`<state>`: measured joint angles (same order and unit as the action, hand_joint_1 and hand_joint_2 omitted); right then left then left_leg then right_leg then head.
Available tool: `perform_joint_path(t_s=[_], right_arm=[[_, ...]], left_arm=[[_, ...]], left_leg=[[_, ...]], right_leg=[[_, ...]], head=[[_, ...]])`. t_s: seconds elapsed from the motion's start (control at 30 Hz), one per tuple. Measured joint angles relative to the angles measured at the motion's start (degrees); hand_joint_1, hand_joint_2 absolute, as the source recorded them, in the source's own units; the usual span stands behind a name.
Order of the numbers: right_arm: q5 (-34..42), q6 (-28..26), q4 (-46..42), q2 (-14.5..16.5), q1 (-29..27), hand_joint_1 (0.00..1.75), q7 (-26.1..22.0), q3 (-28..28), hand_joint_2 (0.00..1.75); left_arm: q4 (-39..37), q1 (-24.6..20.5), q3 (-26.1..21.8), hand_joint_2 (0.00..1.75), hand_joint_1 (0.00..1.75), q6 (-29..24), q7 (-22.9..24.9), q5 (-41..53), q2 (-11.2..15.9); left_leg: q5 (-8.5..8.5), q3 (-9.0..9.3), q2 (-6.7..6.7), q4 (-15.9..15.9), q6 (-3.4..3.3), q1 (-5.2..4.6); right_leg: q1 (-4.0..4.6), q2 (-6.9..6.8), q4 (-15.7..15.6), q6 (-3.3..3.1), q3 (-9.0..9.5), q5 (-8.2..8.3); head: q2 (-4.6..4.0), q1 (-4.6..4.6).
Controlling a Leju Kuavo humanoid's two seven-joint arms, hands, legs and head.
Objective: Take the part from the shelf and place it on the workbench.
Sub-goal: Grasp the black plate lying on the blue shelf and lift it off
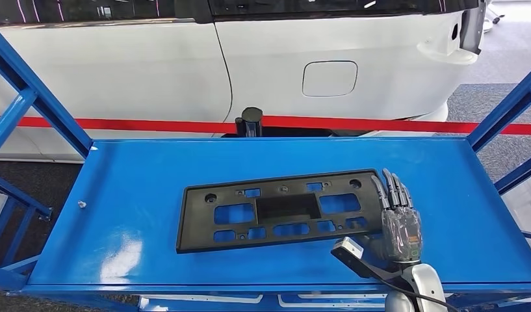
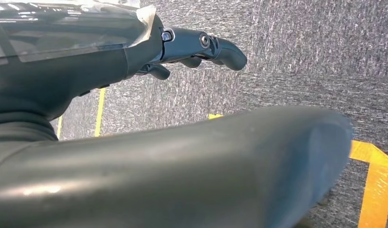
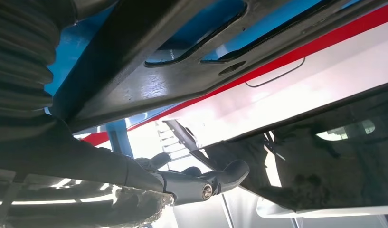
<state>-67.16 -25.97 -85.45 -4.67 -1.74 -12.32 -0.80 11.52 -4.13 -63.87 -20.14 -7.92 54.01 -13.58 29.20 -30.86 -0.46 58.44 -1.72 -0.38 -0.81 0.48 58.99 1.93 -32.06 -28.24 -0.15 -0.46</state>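
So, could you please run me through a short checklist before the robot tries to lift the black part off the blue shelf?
1. Part position: the black part lies flat on the blue shelf: ok.
2. Right hand placement: the right hand is at the part's right end, fingers along its edge: ok.
3. Right hand grip: thumb and fingers do not clamp the edge: not ok.
4. Left hand: the left hand hangs over grey carpet holding nothing, so it gives no support: not ok.
5. Obstructions: only a small bolt lies on the shelf, far from the part: ok.
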Motion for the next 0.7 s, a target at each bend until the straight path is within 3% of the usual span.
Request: perform_joint_path(t_s=[0.1,0.13,0.23,0.27,0.7], right_arm=[[0.23,-0.09,2.27,0.27,1.76,0.00,-1.15,-0.03,1.75],[0.25,-0.16,3.09,0.36,2.34,0.08,-1.49,-0.05,1.75],[0.25,-0.41,5.34,0.57,3.87,1.15,-2.21,-0.12,1.75],[0.25,-0.46,5.99,0.63,4.31,1.44,-2.36,-0.13,1.75],[0.23,-0.72,9.20,0.69,6.22,1.65,-3.16,-0.18,1.75]], left_arm=[[0.00,-0.04,0.00,0.00,0.00,-0.11,0.33,0.03,0.03],[0.00,-0.07,0.00,0.00,0.00,-0.15,0.38,0.05,0.03],[0.00,-0.17,0.00,0.00,0.00,-0.44,0.40,0.23,0.03],[0.00,-0.20,0.00,0.00,0.00,-0.58,0.40,0.27,0.03],[0.00,-0.55,0.00,0.00,0.00,-0.87,0.38,0.30,0.03]], left_leg=[[0.17,0.22,0.32,-0.04,0.13,0.02],[0.21,0.32,0.47,-0.05,0.15,0.03],[0.27,0.56,0.89,-0.09,0.20,0.03],[0.28,0.61,1.01,-0.10,0.21,0.04],[0.14,1.21,1.32,-0.11,-0.06,0.04]], right_leg=[[0.03,0.42,-0.01,-0.01,0.14,0.01],[0.04,0.56,-0.02,-0.03,0.21,0.02],[0.06,0.95,-0.12,-0.18,0.34,0.12],[0.07,1.06,-0.17,-0.24,0.36,0.16],[0.09,1.36,-0.53,-0.24,1.05,0.57]], head=[[0.00,-0.01],[0.00,-0.01],[0.00,0.00],[0.00,0.00],[0.00,0.01]])
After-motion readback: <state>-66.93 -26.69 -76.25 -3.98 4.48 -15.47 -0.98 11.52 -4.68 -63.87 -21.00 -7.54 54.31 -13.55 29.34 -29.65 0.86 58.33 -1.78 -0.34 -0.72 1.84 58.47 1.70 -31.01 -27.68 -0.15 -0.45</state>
